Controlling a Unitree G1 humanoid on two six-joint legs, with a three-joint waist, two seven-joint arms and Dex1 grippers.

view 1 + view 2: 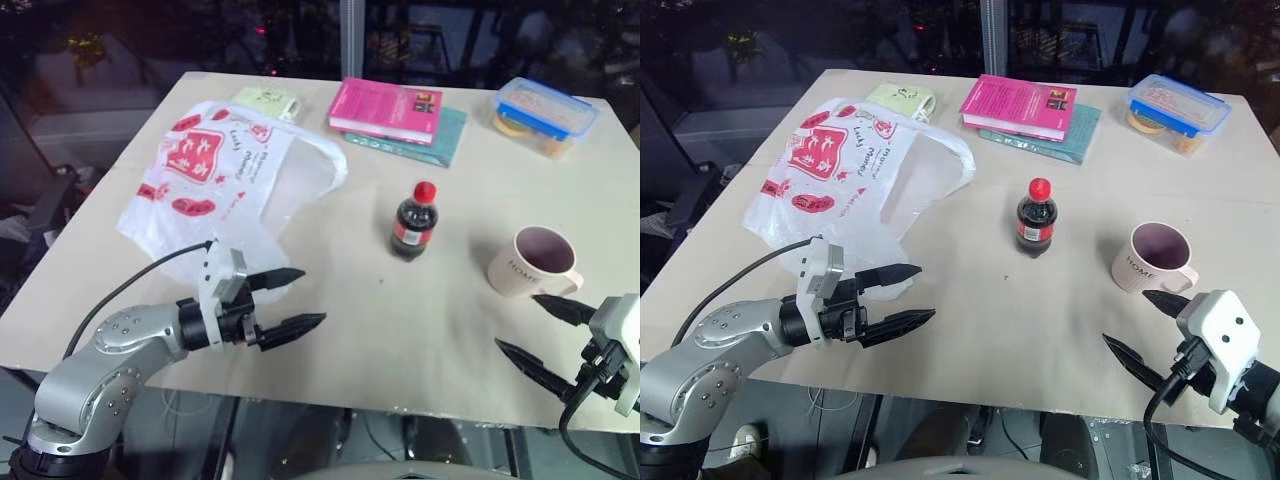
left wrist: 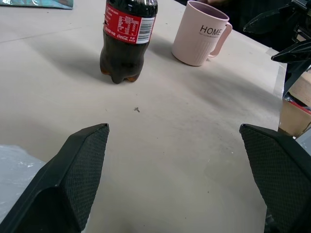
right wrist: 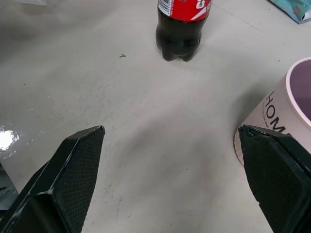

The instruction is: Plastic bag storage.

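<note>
On the table's (image 1: 400, 330) left half, toward its far edge: plastic bag (image 1: 215, 175), translucent white with red print, spread flat and crumpled, handle loop lying toward the centre. Not yet gathered or stored.

Left gripper (image 1: 290, 300): hovers just beside the bag's near edge, pointing toward the table's middle, jaws spread wide, holding nothing. Right gripper (image 1: 545, 330): at the near right edge, jaws equally wide, empty, close to the mug.

Step in hand, as judged: first grasp of the bag. Advice: turn the left gripper back toward the bag, pinch a raised fold or the handle loop rather than flat film, and bring the right across to help fold.

Other items: cola bottle (image 1: 414, 221), upright, centre; pink mug (image 1: 533, 262) marked HOME, right; pink book (image 1: 386, 109) stacked on a teal book (image 1: 440, 143), far centre; lidded food box (image 1: 544, 115), far right; pale green cloth (image 1: 266, 100), touching the bag's far edge.

Obstructions: bottle and mug stand in the right arm's crossing path; the bottle looks easy to topple.
</note>
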